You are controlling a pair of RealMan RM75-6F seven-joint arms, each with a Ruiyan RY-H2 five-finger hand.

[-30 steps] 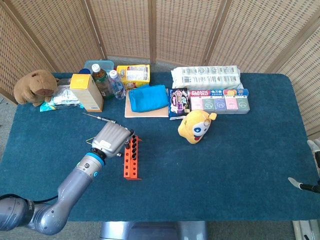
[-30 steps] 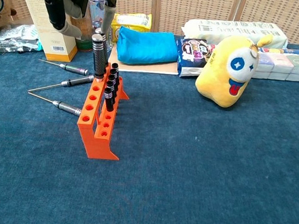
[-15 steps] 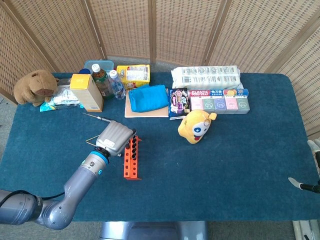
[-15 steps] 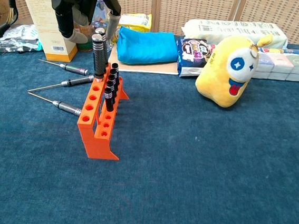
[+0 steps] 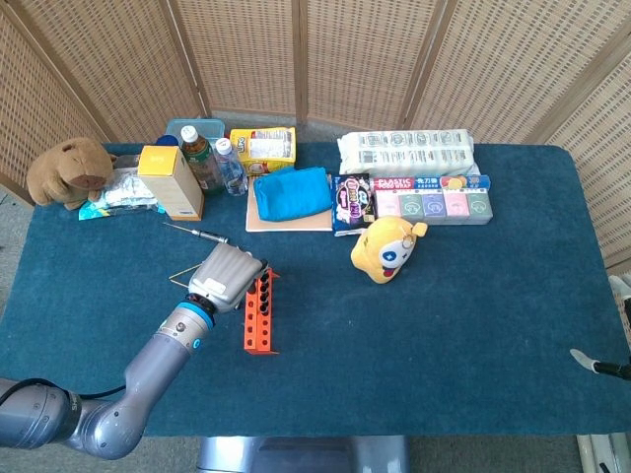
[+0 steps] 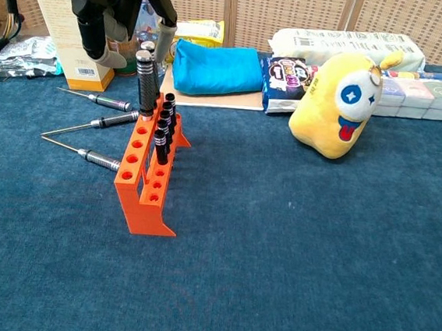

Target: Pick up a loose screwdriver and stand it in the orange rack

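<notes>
The orange rack (image 5: 260,313) (image 6: 147,180) stands left of centre on the blue cloth with several black-handled screwdrivers upright in it. A taller screwdriver (image 6: 145,81) stands in its far end. My left hand (image 5: 226,275) (image 6: 119,3) hovers just over that handle, fingers spread either side of its top and gripping nothing that I can see. Three loose screwdrivers (image 6: 100,101) (image 6: 93,123) (image 6: 85,153) lie on the cloth left of the rack. Of my right hand (image 5: 601,364), only a sliver shows at the right edge of the head view.
A yellow plush toy (image 5: 387,248) (image 6: 338,105) sits right of the rack. Behind it lie a blue pouch (image 6: 215,67), a tan carton (image 6: 65,37), bottles (image 5: 202,158), snack packs (image 5: 431,197) and a brown plush (image 5: 69,170).
My left hand has dropped slightly over the rack's far end. The tall screwdriver stays standing in the rack, and the loose ones have not moved.
</notes>
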